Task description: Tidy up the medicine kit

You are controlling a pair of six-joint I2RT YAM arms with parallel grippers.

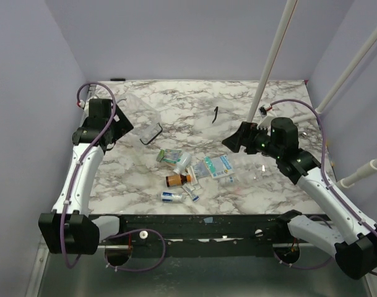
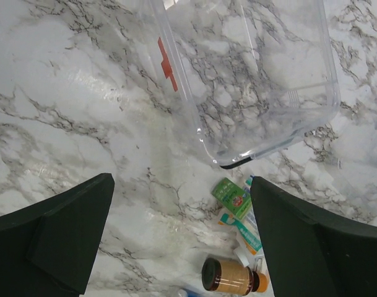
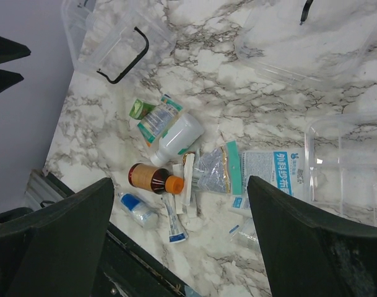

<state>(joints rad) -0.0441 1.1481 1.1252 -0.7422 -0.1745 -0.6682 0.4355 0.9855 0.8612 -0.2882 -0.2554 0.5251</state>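
1. The left hand (image 2: 181, 185) hovers spread and empty over bare desk (image 1: 194, 99), just short of the clear box (image 2: 268, 93).
2. The right hand (image 3: 179, 182) is also spread and empty, hanging above the pile (image 3: 194, 167) of medicines.
3. The box looks empty. The brown bottle (image 3: 152, 178), white bottle (image 3: 176, 137), sachets (image 3: 268, 173) and tubes all lie loose mid-desk, so sorting seems barely begun. The step in hand is the first pick.
4. Next, a hand should drop onto an outlying piece. The brown bottle suits, lying on its side with room for both fingers, and can then be carried to the box.
5. Pile items touch and overlap, so a careless pinch will shove neighbours.
6. The pile sits near the desk's front edge and the box near the left wall, with open marble between. The poles (image 1: 272, 55) crowd the right arm's far side.
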